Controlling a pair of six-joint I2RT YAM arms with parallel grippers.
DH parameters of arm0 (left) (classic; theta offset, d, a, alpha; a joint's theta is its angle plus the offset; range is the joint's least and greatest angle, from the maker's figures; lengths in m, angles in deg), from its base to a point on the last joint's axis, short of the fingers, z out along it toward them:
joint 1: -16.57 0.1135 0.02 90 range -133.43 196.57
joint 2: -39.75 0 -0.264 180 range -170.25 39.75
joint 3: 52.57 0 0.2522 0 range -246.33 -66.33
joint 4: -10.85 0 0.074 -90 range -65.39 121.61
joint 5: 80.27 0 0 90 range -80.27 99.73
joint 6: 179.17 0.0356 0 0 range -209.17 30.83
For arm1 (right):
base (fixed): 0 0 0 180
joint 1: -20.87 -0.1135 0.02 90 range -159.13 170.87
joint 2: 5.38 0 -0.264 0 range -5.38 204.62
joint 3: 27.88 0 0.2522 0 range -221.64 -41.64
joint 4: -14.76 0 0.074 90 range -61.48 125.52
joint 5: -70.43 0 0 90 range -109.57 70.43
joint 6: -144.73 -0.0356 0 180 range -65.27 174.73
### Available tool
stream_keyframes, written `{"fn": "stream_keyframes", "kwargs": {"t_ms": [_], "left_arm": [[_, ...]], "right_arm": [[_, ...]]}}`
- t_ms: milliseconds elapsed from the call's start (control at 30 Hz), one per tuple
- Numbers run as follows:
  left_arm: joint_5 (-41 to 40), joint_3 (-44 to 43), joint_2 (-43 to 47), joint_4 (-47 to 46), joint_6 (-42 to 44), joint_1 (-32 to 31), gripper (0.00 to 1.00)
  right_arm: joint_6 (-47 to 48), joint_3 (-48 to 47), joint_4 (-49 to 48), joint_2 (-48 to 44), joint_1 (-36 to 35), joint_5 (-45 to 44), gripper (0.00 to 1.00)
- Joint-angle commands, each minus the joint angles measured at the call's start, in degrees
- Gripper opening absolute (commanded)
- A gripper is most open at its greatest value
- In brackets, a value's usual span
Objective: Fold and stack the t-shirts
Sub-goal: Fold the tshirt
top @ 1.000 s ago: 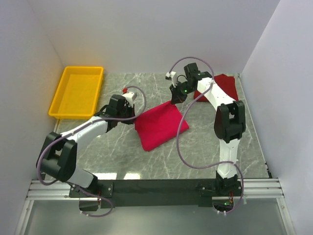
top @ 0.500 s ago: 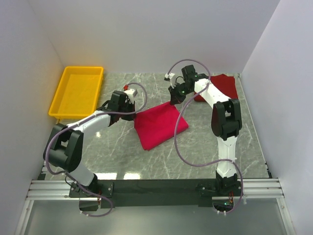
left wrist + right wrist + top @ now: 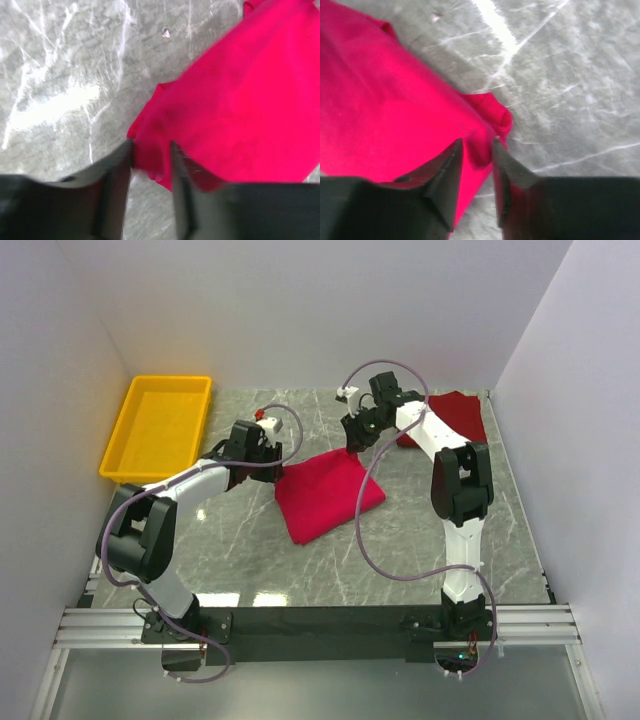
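Observation:
The crimson-pink t-shirt (image 3: 328, 495) lies folded into a rough square in the middle of the table. My left gripper (image 3: 272, 464) is at its far left corner. In the left wrist view the left gripper (image 3: 151, 150) stands open, with that corner of the pink t-shirt (image 3: 240, 100) lying loose between the fingers (image 3: 118, 180). My right gripper (image 3: 352, 444) is at the far right corner. The right gripper (image 3: 477, 150) is open too, over a rolled edge of the pink t-shirt (image 3: 385, 105). The maroon t-shirt (image 3: 455, 418) lies at the back right, behind the right arm.
A yellow tray (image 3: 113, 452) stands at the back left, beside the left arm. White walls close in the table on three sides. The right arm's cable loops over the pink shirt's right side. Grey marble table (image 3: 400, 550) shows in front of the shirt.
Both grippers were shut on the pink shirt's far corners; their jaws have now parted and the cloth has settled onto the table. The left arm has swung a little farther back.

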Motion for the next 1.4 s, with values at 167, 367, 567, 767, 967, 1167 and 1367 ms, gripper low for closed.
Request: {"fn": "stream_keyframes", "kwargs": {"t_ms": [167,367,567,767,967,1167,1367], "left_arm": [[-8.7,-6.0,8.5,0.9,-4.3,0.9,0.63],[-5.4,-2.6,17.0,5.3,-13.2,1.8,0.67],[12.2,13.3,24.8,-7.2,-26.8,1.2,0.6],[11.5,18.4,21.2,-18.5,-33.2,0.2,0.6],[11.4,13.9,9.3,-23.7,-35.1,0.2,0.59],[8.6,9.0,1.3,-21.9,-36.1,0.3,0.54],[5.5,9.1,-1.8,-21.1,-37.1,2.2,0.54]], "right_arm": [[-12.5,2.6,-11.5,-6.8,-0.1,-9.0,0.65],[-13.1,10.0,-9.3,-13.8,1.7,0.7,0.54],[-4.7,20.5,0.1,-18.4,2.7,17.5,0.2],[-4.8,27.9,0.5,-16.8,3.2,22.2,0.19],[-7.7,30.7,-1.2,-14.0,4.6,24.9,0.18],[-9.1,31.3,-1.7,-10.0,6.5,25.6,0.17],[-12.7,31.1,-3.2,-5.6,7.6,22.0,0.14]]}}
